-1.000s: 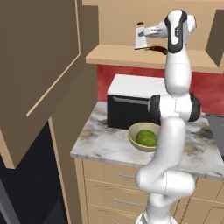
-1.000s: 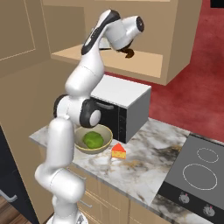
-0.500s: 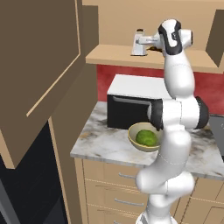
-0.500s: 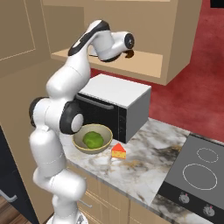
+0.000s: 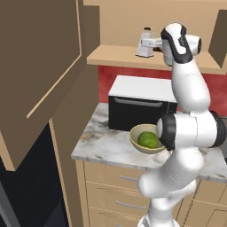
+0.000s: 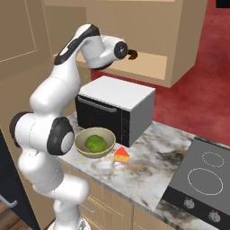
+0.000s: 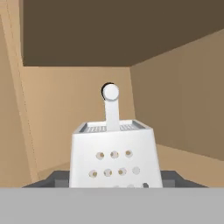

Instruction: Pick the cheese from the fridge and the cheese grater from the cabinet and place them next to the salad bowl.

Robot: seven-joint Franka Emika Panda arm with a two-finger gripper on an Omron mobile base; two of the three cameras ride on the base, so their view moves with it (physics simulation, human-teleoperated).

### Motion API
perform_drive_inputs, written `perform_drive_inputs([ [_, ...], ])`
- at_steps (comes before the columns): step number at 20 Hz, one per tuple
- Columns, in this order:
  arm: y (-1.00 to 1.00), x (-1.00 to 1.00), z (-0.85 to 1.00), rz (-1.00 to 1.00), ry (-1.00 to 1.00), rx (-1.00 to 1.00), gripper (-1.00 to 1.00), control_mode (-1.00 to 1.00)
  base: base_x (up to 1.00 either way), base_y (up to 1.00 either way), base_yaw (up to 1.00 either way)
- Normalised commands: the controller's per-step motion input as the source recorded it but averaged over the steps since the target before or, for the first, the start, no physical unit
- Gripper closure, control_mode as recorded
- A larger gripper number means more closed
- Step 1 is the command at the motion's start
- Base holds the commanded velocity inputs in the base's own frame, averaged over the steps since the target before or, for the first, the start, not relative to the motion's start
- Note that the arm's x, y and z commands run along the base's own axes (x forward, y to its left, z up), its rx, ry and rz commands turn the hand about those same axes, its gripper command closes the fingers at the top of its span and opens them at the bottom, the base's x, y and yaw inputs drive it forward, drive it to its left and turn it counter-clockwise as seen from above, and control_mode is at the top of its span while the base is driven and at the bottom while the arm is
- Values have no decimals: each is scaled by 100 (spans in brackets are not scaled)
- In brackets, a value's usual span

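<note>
Cheese grater (image 7: 113,157) is held upright above the cabinet (image 5: 133,60) shelf, with the gripper (image 7: 114,178) carrying it out; its dark fingers (image 7: 56,178) sit either side of the grater's base. Below, the cheese (image 6: 121,154) lies just right of the salad bowl (image 6: 95,143), near the microwave (image 6: 117,108).

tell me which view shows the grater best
The hand view: the grater stands upright in the middle, close up, with its holes and top handle plain. The left base view shows it small above the cabinet shelf, at the gripper. In the right base view the arm covers that spot.
</note>
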Motion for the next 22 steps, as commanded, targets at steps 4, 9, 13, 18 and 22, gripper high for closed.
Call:
perform_drive_inputs([
  [4,-10,-67,0,-1,-4,-2,100,-100,0,0,0],
  [9,-33,-84,0,0,-3,-1,100,-100,0,0,0],
  [13,-45,-88,0,4,0,0,100,-100,0,0,0],
  [18,-37,-98,-9,7,0,-2,100,-100,0,0,0],
  [22,-34,-100,-22,9,-6,-2,100,-100,0,0,0],
])
